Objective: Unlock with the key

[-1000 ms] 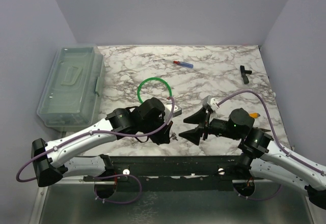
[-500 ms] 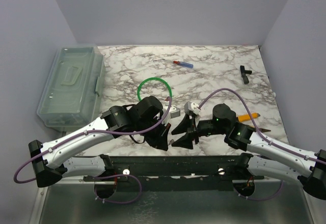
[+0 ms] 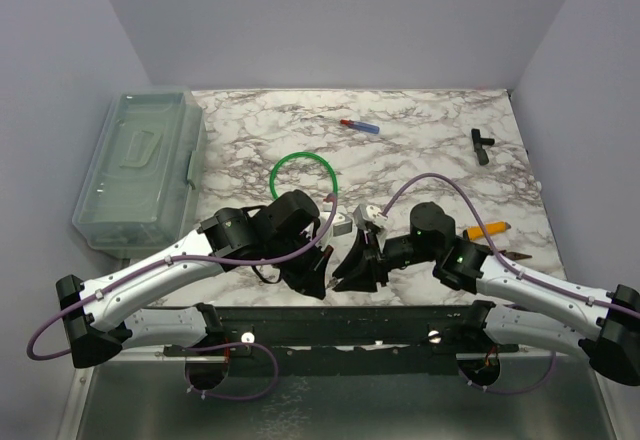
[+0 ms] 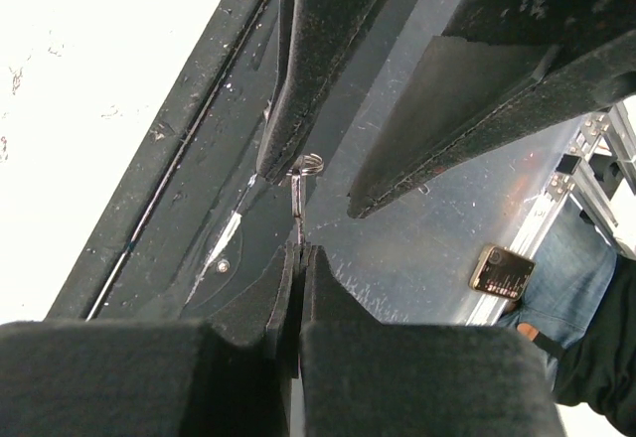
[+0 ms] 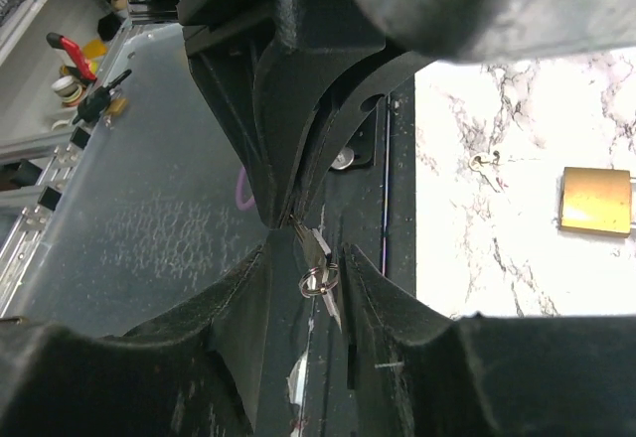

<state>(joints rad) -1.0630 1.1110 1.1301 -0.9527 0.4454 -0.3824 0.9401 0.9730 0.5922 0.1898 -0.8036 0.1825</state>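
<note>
Key (image 4: 301,194) clamped in the left gripper (image 4: 300,258), ring end between the narrowly parted jaws of the right gripper (image 5: 306,254).
Its long axis runs straight from one tool into the other, tip to tip; the padlock (image 5: 596,201) lies on the marble table (image 3: 420,150), off to the right gripper's side.
</note>
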